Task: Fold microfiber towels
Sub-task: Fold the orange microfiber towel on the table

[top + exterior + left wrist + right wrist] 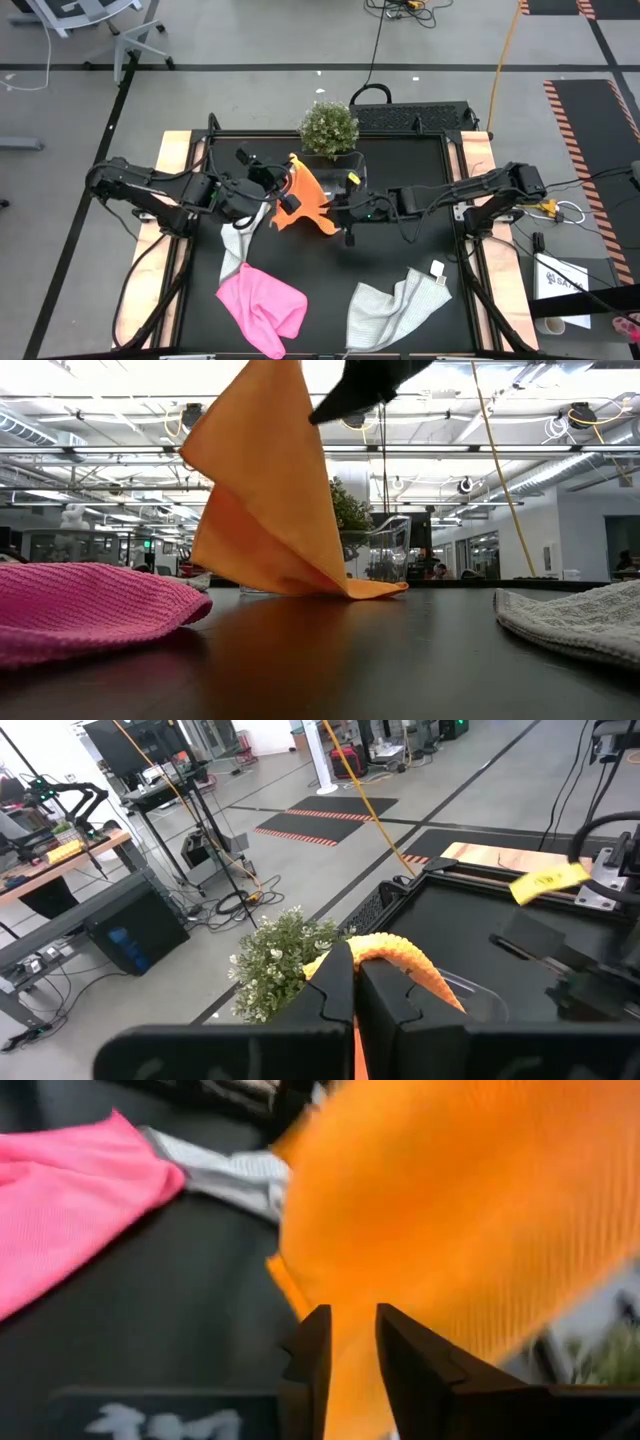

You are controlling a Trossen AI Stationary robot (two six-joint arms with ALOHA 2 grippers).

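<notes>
Left hand [355, 982] is clamping the orange towel [305, 195] up high so it's hanging; right hand [348, 1342] is moving slightly parted at its side edge, probably to straighten it.

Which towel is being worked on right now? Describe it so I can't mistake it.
On the black table, look just in front of the small potted plant. The orange towel hangs there, pinched by the left gripper, the only cloth lifted; the pink towel lies flat.
</notes>
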